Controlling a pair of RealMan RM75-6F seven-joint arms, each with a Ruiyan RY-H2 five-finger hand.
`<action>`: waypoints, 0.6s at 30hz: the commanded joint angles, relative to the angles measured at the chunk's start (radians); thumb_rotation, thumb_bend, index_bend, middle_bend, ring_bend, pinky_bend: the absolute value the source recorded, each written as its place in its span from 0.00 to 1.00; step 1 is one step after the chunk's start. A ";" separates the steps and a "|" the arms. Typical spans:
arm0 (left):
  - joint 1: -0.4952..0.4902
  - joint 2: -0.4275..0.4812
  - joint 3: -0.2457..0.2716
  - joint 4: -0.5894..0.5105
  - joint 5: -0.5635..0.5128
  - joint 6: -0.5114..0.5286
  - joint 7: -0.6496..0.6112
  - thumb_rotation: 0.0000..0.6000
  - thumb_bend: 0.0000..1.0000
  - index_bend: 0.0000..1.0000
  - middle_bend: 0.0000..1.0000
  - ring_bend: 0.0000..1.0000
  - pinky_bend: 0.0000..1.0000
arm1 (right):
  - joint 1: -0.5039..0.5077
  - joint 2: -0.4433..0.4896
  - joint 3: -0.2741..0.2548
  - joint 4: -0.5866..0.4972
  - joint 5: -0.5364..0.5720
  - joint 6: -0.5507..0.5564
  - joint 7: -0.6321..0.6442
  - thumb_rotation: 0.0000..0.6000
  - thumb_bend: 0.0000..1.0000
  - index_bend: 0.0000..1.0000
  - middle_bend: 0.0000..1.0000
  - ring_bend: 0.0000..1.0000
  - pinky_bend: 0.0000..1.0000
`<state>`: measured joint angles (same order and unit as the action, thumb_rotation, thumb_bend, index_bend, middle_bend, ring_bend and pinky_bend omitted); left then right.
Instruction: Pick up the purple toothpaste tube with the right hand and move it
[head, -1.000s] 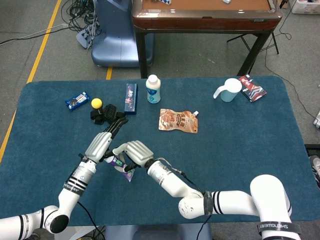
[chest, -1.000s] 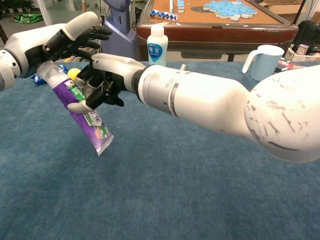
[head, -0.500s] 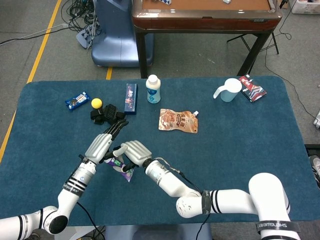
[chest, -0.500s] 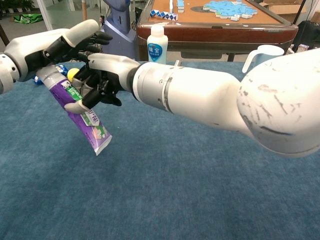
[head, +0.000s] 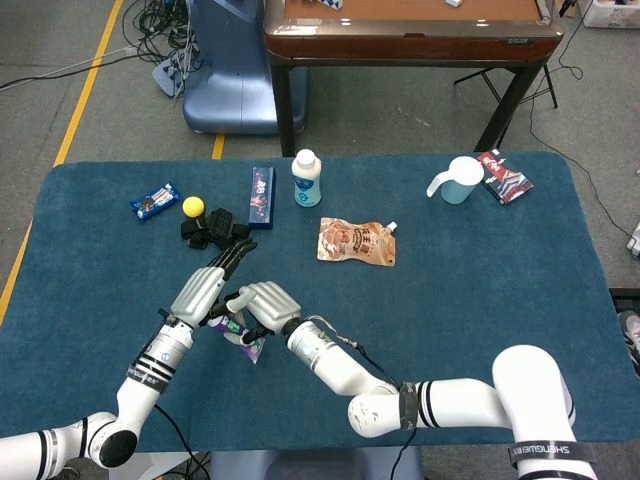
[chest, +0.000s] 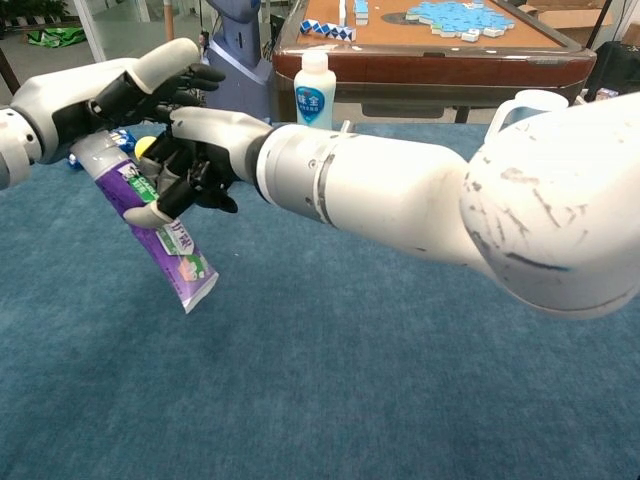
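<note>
The purple toothpaste tube (chest: 168, 245) hangs tilted above the blue tablecloth, its cap end up and to the left, its flat end down. My right hand (chest: 195, 150) grips its upper part, thumb over its near side and fingers behind it. My left hand (chest: 110, 90) lies just above the cap end with its fingers stretched out straight; it does not clasp the tube. In the head view the tube (head: 247, 346) shows below the right hand (head: 265, 303), with the left hand (head: 205, 285) right beside it, near the table's front left.
Behind the hands lie a black object (head: 213, 228), a yellow ball (head: 193, 206), a blue packet (head: 154, 202) and a blue box (head: 262, 196). A white bottle (head: 306, 178), a snack pouch (head: 357, 242), a white mug (head: 459, 180) and a red packet (head: 503, 176) lie further back and right.
My right hand has hardly moved, still with the tube in it. The left hand has barely moved.
</note>
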<state>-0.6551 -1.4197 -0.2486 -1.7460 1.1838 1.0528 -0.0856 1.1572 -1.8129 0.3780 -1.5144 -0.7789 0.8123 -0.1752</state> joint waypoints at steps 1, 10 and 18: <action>0.001 0.002 0.000 -0.004 -0.003 0.000 0.000 0.00 0.00 0.00 0.00 0.00 0.07 | 0.001 -0.001 0.001 0.000 -0.001 0.002 0.000 1.00 0.85 0.97 0.85 0.82 0.79; -0.002 0.001 -0.005 -0.010 -0.015 -0.002 0.006 0.00 0.00 0.00 0.00 0.00 0.07 | -0.002 -0.004 0.005 -0.006 -0.002 0.011 0.008 1.00 0.85 0.97 0.85 0.82 0.79; -0.003 0.003 -0.006 -0.013 -0.026 -0.003 0.015 0.00 0.00 0.00 0.00 0.00 0.07 | -0.002 0.001 -0.004 -0.006 0.002 0.003 0.005 1.00 0.85 0.97 0.86 0.82 0.79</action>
<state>-0.6582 -1.4176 -0.2544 -1.7589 1.1589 1.0503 -0.0707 1.1552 -1.8130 0.3766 -1.5202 -0.7777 0.8174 -0.1691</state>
